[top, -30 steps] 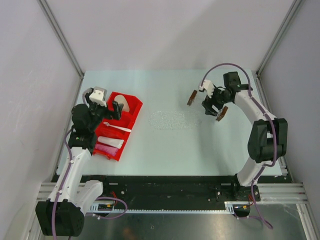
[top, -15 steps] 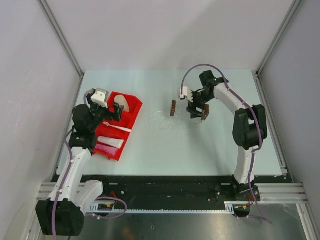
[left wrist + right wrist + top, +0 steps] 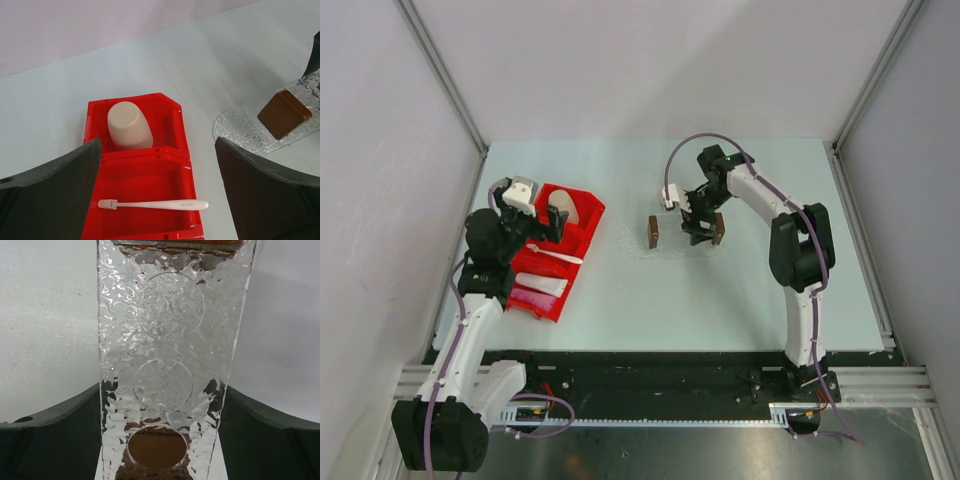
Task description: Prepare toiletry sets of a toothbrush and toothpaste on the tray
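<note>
The white toothbrush [image 3: 155,204] lies across the middle compartment of a red bin [image 3: 186,131]. In the top view the toothbrush [image 3: 558,256] sits above a white tube [image 3: 546,285] and a pink tube [image 3: 528,298] of toothpaste in the near compartments. My left gripper [image 3: 157,145] hovers open over the bin, holding nothing. The clear tray [image 3: 170,340] runs lengthwise between my right gripper's [image 3: 160,390] fingers, which press its long edges. In the top view the right gripper [image 3: 698,222] holds the tray low over mid-table, a brown block [image 3: 653,232] at each end.
A tan paper cup [image 3: 129,125] lies in the bin's far compartment. A patch of clear textured plastic [image 3: 635,240] shows on the table below the tray's left end. Metal frame posts and grey walls border the table.
The right arm has swung left from the back right to mid-table, carrying the tray and turning it roughly level left-to-right. The left arm has stayed over the bin.
</note>
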You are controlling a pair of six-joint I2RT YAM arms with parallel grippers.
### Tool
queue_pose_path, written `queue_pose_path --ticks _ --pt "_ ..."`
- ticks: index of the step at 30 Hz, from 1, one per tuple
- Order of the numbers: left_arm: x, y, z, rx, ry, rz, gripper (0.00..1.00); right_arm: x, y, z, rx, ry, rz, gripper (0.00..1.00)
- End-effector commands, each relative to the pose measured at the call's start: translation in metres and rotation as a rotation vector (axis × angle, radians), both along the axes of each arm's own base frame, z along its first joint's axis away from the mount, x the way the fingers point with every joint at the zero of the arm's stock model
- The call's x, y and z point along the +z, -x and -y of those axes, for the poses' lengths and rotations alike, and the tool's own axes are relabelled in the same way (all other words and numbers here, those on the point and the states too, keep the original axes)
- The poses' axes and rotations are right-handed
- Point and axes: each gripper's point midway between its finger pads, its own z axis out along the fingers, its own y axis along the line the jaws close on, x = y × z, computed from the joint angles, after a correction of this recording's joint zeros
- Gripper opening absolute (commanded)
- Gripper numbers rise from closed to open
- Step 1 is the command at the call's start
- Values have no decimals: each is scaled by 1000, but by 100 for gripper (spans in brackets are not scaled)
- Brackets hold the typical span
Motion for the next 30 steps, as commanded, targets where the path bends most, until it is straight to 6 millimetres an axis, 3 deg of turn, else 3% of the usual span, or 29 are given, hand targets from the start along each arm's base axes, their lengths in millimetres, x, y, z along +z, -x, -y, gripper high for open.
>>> queue_pose_path --ticks 1,9,30 --pt "4 -1 -3 -13 -47 38 100 9 -1 -9 28 -17 9 36" --pt "4 -1 -2 -19 -46 40 100 -3 0 -12 -3 7 -11 36" --pt "3 1 -1 -24 -48 41 100 -13 0 -12 -44 20 -25 38"
